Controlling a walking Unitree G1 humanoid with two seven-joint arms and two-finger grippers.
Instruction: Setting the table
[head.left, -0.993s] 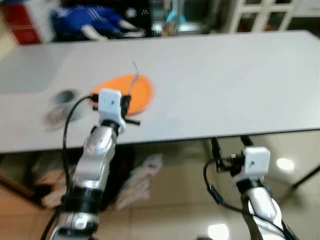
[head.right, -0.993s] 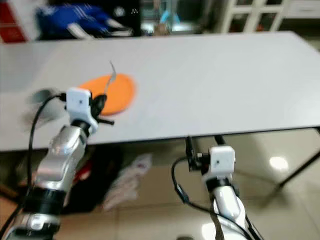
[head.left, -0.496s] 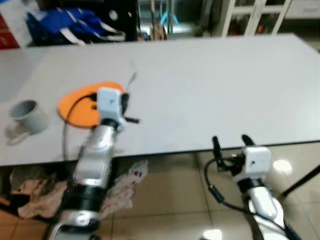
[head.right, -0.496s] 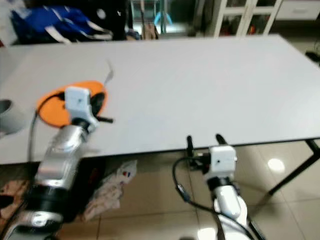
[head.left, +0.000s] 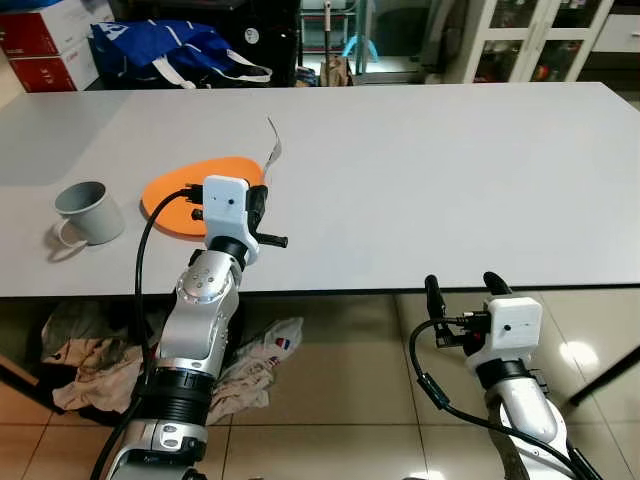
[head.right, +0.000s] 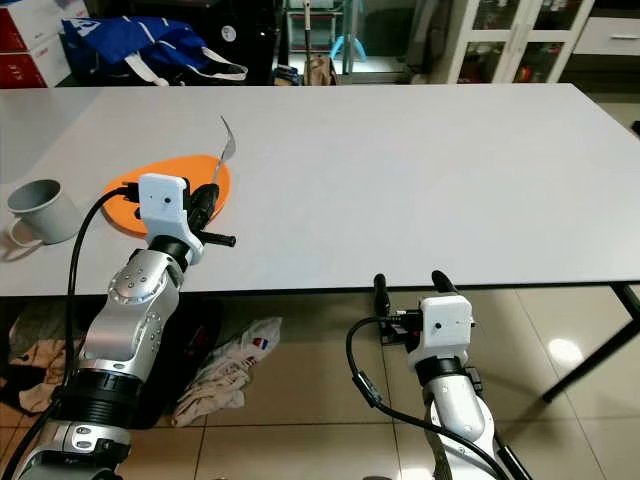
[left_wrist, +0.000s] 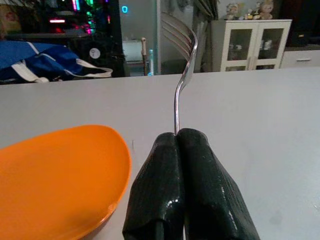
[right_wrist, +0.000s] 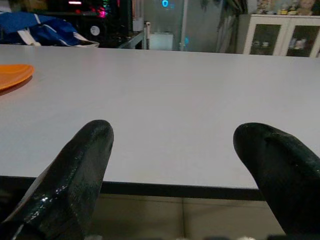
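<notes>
Left end effector (left_wrist: 177, 145): clenched on fork (left_wrist: 184, 60), beside orange plate (head.left: 190, 192) on desk (head.left: 450, 170). Right end effector (head.left: 462, 288): released, below desk edge. Mug (head.left: 85, 211) near plate.

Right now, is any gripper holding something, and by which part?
The left gripper holds a fork by its handle, tines up. The right gripper is open and holds nothing.

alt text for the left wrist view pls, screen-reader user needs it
The left gripper is shut on the handle of a silver fork, tines up, above a grey table. An orange plate lies on the table beside it, with a blue bag and white cabinet behind.
</notes>
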